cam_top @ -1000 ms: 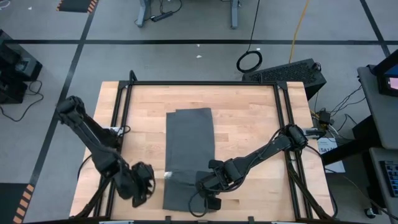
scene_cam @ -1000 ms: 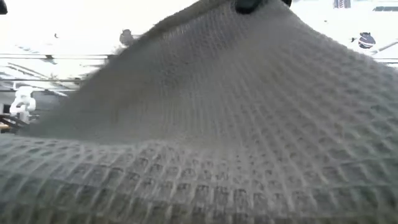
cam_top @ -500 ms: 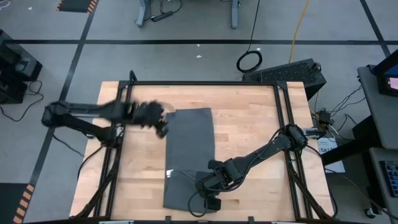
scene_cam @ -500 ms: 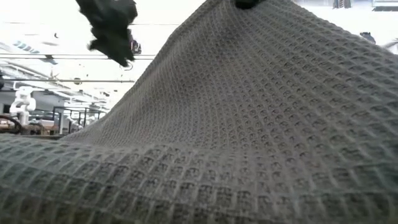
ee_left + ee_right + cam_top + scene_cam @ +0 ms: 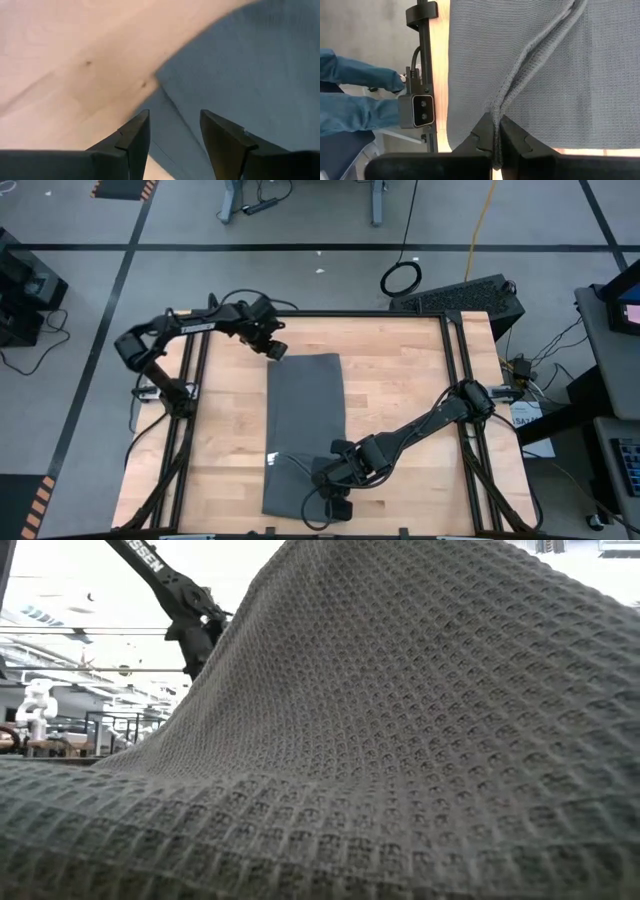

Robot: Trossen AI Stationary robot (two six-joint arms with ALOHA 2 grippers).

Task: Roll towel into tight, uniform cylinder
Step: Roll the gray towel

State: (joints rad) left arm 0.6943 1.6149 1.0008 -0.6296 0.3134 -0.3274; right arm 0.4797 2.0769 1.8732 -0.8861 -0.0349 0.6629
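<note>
**Op 1:** Left gripper (image 5: 276,350) first: I've got it hovering with its fingers parted and nothing between them, right over the far left corner of the plain dark grey waffle-weave cloth towel (image 5: 305,420). In the left wrist view that corner sits just ahead of my fingertips (image 5: 136,131), flat on the pale butcher-block wooden table (image 5: 400,400).

**Op 2:** And the other side?

**Op 1:** Right gripper (image 5: 338,494) is down at the near end, fingers clamped tight on a raised ridge of the cloth (image 5: 530,65). The pinch pulls a fold up towards me; everything beyond that gripper lies long and flat. No roll started, I'd say.

**Op 2:** What worries you?

**Op 1:** Three things. If I drop the left gripper slightly off, it closes on bare wood beside the corner instead of the fabric. If it does catch the corner while the right one keeps hold, pulling the two ends against each other could stretch the cloth skew, and any roll built on that would come out cone-shaped, not even.

**Op 2:** Third?

**Op 1:** The right pinch is off-centre, nearer that gripper's side of the strip. Lifting from there probably drags one edge more than the other, so the small white tag (image 5: 272,459) edge may trail loose. The low view is no help: lifted cloth fills it.
</note>
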